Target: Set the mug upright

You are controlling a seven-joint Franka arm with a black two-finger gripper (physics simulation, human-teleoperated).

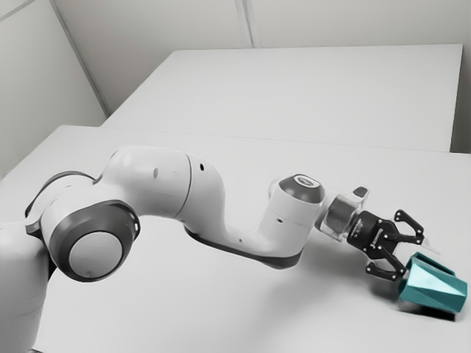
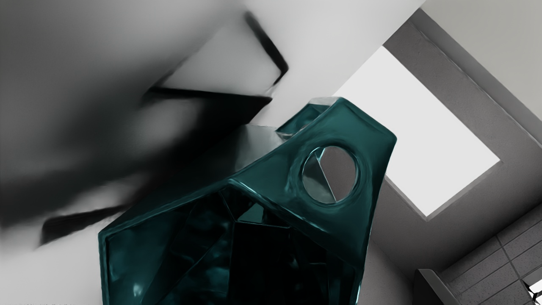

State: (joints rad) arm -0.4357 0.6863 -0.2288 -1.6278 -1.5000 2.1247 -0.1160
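The black gripper [image 1: 413,257] is at the exterior view's right, its two fingers spread wide and open. Against its front is the teal faceted mug [image 1: 433,285], lying tilted on its side low over the table, with a dark shadow directly under it. Whether the fingertips touch it is hidden. In the wrist view the mug [image 2: 338,123] looms close, its dark open mouth facing my hand. A round hole pierces the flat teal part beside that mouth.
The white table [image 1: 331,309] carries the mug, and a second pale tabletop [image 1: 294,88] lies behind it. Pale walls [image 1: 353,22] rise beyond. Blurred gripper fingers show beside the mug in the wrist view.
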